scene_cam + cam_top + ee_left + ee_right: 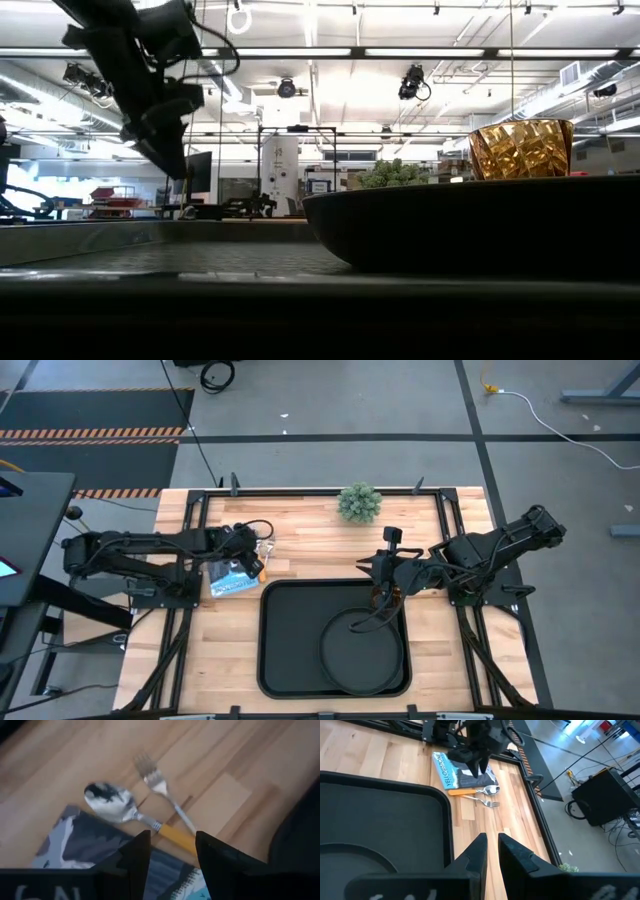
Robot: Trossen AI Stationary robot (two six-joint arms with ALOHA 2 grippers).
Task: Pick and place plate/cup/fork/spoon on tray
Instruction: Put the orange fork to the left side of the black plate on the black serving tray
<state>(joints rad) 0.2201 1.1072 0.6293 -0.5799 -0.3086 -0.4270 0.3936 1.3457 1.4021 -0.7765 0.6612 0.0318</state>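
The black tray (290, 630) lies in the table's middle, with the round plate (362, 652) on its right half. The amber cup (520, 150) stands behind the plate, by the tray's far right corner (384, 598). My right gripper (492, 842) hovers over it, slightly open and empty. The spoon (107, 802) and the fork (150, 772) lie on the wood left of the tray. The spoon's orange handle (175, 836) lies by the magazine's edge. My left gripper (172, 852) is open above that handle, one finger on either side, raised off the table in the low view (165, 150).
A magazine (233, 580) lies on the wood left of the tray, under my left gripper. A small green plant (359, 502) stands at the table's far edge. Bare wood shows between the tray and the far edge.
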